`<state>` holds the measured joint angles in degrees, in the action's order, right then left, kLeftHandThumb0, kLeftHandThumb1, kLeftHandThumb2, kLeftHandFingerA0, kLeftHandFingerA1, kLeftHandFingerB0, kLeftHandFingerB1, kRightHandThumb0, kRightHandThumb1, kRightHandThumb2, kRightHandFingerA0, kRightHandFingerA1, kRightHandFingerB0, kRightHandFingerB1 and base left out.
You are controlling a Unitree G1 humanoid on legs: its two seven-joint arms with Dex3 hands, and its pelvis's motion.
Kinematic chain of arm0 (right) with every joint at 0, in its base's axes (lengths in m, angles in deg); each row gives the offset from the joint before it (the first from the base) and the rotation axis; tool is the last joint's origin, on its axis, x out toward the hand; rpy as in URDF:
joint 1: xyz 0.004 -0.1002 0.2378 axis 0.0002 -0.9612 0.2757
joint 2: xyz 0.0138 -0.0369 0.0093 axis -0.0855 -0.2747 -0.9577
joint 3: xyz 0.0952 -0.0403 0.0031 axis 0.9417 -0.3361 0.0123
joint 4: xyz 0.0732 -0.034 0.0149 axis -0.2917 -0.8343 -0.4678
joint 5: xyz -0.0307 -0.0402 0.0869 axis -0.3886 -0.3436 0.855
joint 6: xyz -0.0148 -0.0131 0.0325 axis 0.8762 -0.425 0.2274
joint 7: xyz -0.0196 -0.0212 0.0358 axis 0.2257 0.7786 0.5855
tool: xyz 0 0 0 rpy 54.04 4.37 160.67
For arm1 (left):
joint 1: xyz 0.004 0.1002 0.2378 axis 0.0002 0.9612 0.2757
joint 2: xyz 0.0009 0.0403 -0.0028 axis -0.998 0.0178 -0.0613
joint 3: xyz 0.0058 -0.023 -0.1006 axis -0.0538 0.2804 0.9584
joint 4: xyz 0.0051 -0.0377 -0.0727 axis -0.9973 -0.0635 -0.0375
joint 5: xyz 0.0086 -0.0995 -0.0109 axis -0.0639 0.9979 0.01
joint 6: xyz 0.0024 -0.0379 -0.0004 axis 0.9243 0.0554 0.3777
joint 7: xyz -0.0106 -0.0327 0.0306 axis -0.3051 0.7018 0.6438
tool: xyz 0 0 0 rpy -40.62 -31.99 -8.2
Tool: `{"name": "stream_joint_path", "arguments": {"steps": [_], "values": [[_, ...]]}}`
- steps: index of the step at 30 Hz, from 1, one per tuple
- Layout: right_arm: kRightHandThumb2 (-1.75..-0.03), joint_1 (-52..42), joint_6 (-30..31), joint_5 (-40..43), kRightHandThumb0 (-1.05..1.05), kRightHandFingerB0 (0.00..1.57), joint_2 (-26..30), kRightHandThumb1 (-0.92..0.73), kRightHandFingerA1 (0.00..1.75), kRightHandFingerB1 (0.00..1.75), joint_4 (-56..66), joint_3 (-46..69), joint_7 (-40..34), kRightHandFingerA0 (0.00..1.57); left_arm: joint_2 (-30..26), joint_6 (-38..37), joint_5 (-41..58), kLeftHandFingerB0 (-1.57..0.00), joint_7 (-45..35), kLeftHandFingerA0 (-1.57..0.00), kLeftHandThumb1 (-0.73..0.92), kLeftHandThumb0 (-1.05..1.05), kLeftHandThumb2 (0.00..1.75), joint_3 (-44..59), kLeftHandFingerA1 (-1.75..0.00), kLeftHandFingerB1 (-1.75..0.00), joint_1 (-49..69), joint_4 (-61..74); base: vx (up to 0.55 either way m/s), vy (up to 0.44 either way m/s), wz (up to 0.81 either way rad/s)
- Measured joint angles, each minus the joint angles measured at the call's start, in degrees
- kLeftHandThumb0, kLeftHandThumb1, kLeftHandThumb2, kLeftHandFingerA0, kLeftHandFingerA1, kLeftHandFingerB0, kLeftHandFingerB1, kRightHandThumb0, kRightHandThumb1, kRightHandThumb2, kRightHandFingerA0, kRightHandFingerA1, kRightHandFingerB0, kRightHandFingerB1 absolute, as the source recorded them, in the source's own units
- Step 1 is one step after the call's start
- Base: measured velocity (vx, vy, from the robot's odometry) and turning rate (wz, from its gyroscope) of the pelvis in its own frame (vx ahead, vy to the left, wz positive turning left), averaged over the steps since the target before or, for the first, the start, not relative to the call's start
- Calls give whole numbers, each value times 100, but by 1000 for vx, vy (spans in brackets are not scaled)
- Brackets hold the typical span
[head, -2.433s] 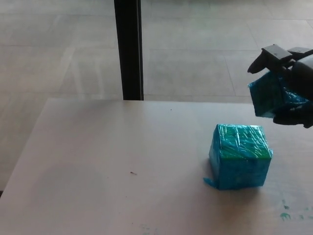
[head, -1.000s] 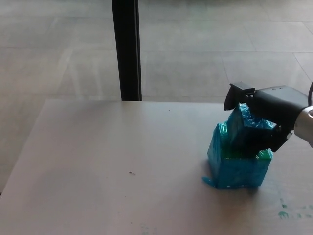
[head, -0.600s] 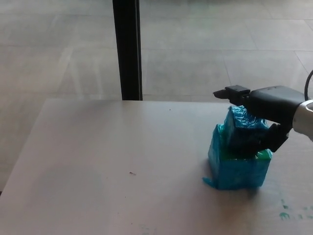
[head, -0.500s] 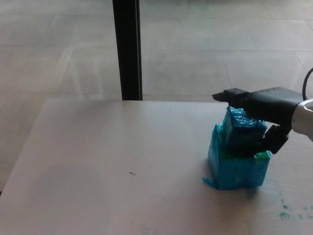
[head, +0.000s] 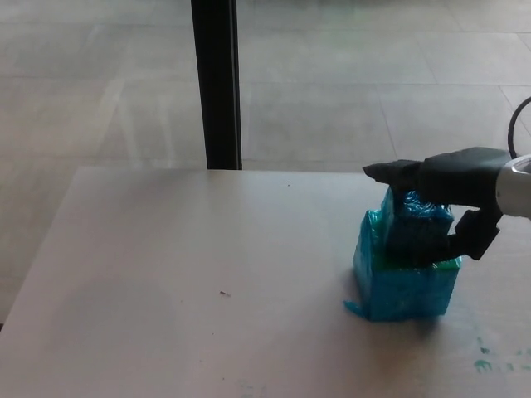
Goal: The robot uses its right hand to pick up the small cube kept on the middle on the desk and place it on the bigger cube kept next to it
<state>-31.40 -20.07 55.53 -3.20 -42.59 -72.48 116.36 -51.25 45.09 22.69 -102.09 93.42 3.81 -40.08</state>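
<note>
Head view — small cube [head: 415,228], crinkly teal

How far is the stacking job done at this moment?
Done: the small cube sits on top of the big cube, off the desk. In hand: the right hand is around the small cube, one finger over its top and one low across its near face. Left: pull the open hand away. The left hand is not in view.

The head view looks down and forward over the desk [head: 166,274], near, with floor [head: 348,83] beyond its far edge.
</note>
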Motion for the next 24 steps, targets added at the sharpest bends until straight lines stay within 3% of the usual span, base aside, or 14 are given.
{"name": "stream_joint_path", "arguments": {"steps": [3, 5, 10, 11, 12, 15, 16, 17, 19, 20, 21, 22, 23, 24], "values": [[-105, 96, 62, -3, -104, 0, 6, -58, 17, 0, 59, 93, 57, 0, 0, 4, -16, -62, 26, -49, 67, -80, 60, -24, -73, -82, 35, 25, 0, 0, 0], [-105, 194, 102, 39, -104, 0, 5, -59, 17, 0, 68, 255, 67, 0, 0, 9, -20, -59, 35, -40, 66, -79, 60, -36, -71, -86, 58, 37, 0, 0, 0], [-103, 588, 245, 177, -104, 0, 5, -59, 17, 0, 53, 766, 103, 0, 0, 125, -13, -73, -15, -39, 62, -80, 59, -43, -71, -95, -32, -150, 0, 0, 0], [-104, 660, 265, 219, -105, 0, 5, -62, 14, 0, 29, 880, 99, 0, 2, 126, -8, -77, -30, -38, 48, -79, 100, -35, -70, -93, -24, -165, 0, 0, 0], [-102, 704, 274, 258, -105, 0, 6, -63, 12, 0, 9, 965, 93, 0, 3, 124, -1, -73, -42, -39, 63, -79, 60, -21, -69, -100, -14, -177, 0, 0, 0], [-101, 815, 323, 349, -105, 0, 30, -64, 13, 0, -27, 1231, 70, 0, 16, 106, 2, -72, -48, -37, 63, -78, 60, -5, -69, -98, 78, -176, 0, 0, 0], [-99, 865, 343, 383, -104, 0, 54, -62, 15, 0, -52, 1322, 56, 0, 28, 102, 1, -69, -48, -37, 47, -79, 92, -2, -70, -92, 116, -175, 0, 0, 0], [-98, 904, 346, 405, -102, 0, 87, -59, 15, 0, -77, 1372, 54, 0, 36, 98, -1, -67, -47, -39, 63, -77, 59, -5, -72, -92, 127, -176, 0, 0, 0], [-96, 996, 351, 491, -100, 0, 256, -57, 15, 0, -131, 1580, 51, 0, 62, 91, -2, -66, -36, -37, 62, -77, 60, 0, -71, -89, 137, -190, 0, 0, 0], [-98, 1013, 352, 526, -105, 0, 333, -59, 12, 0, -137, 1660, 52, 0, 70, 91, -2, -77, -32, -37, 48, -79, 99, 1, -70, -93, 146, -194, 0, 0, 0], [-98, 1012, 332, 576, -105, 0, 455, -60, 6, 3, -156, 1767, 54, 0, 77, 86, -1, -69, -31, -37, 63, -80, 61, 1, -74, -98, 163, -167, 0, 0, 0], [-86, 969, 321, 636, -90, 0, 596, -51, 0, 13, -148, 1929, 53, 0, 78, 82, -2, -67, -31, -40, 64, -78, 60, 0, -75, -96, 179, -142, 0, 0, 0], [-86, 911, 309, 698, -90, 0, 727, -51, 0, 13, -130, 2091, 40, 0, 78, 78, -2, -67, -32, -40, 64, -78, 60, 0, -75, -96, 187, -138, 0, 0, 0], [-97, 836, 300, 766, -82, 5, 871, -58, 21, 30, -118, 2270, 24, 0, 77, 77, -2, -67, -32, -39, 67, -80, 61, 1, -76, -93, 199, -140, 0, 0, 0]]}}
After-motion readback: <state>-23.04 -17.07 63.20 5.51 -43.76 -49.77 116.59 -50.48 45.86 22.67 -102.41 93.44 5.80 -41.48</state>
